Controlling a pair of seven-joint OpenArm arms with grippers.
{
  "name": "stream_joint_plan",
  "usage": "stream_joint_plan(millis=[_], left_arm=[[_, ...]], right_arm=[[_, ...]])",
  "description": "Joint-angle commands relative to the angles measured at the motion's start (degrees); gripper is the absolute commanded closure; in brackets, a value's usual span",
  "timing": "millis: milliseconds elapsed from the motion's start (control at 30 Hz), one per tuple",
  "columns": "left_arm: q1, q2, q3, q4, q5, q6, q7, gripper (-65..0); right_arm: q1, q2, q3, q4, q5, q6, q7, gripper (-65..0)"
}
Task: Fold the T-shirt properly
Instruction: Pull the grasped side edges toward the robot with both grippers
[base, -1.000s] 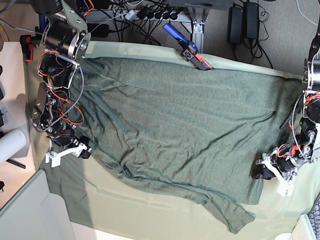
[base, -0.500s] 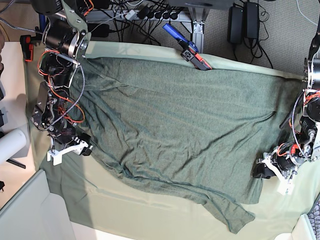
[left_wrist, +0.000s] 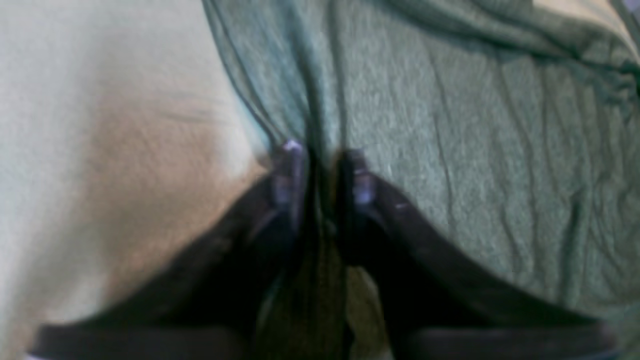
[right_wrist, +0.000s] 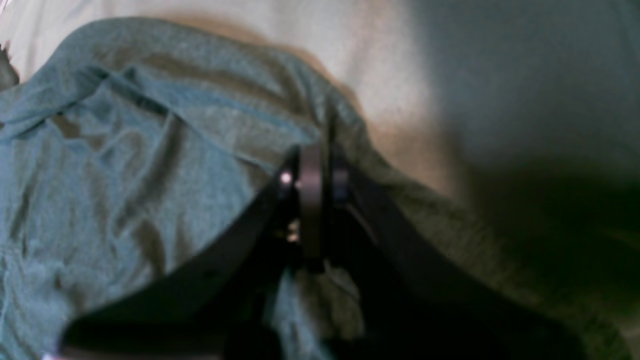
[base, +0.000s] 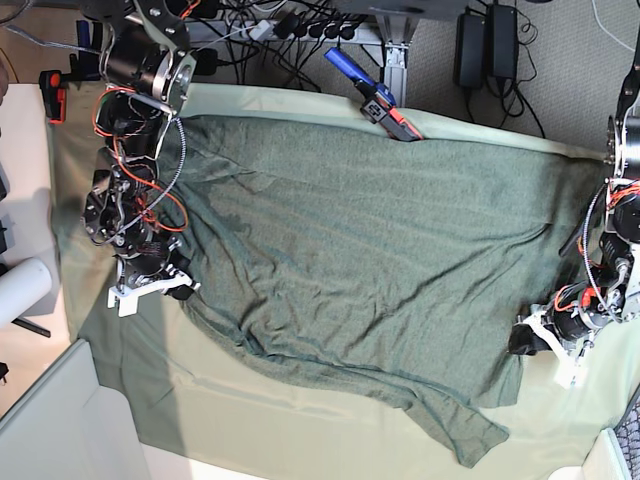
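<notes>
With both claws pinched onto opposite side edges: T-shirt (base: 370, 260) spread flat across table cloth (base: 250, 430); right gripper (right_wrist: 311, 175) clamped tight on edge fabric, left gripper (left_wrist: 322, 170) nearly closed around a bunched ridge, likely ready to lift for folding.

Both arms reached down to the T-shirt (base: 360, 240): the left gripper (left_wrist: 322, 167) pinched one edge, the right gripper (right_wrist: 312, 175) clamped on the opposite edge.
</notes>
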Motion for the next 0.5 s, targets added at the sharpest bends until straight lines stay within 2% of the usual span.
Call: stream_joint_plan(millis=[0,67,167,333,467], left_arm=[[-1.5,-0.7,0.0,0.7,-0.3,-1.3,-0.2,-5.7],[-1.5,-1.2,0.0,0.7,-0.3,-1.3,-0.4,0.0],[-1.5,-2.2,0.0,0.7,-0.1,-1.3,-0.4,0.0],[-1.5,-4.3,0.0,0.8,-0.1,-1.3,-0.1,0.0],[-1.5,-5.3,0.0,1.5,-0.2,-1.3,1.7,0.0]], right_arm=[[1.1,0.7,0.0,1.1,-0.4,0.4,-0.4,0.0],[1.1,0.7,0.0,1.4,-0.5,0.4,-0.5,0.0],[1.1,0.9,0.0,2.3,-0.6,0.4,-1.3,0.0],[1.0,2.2,0.0,7.4,-0.3,0.5,-6.9,0.0],[0.9,4.3,0.0,12.1,3.3,0.5,-10.6,0.0]])
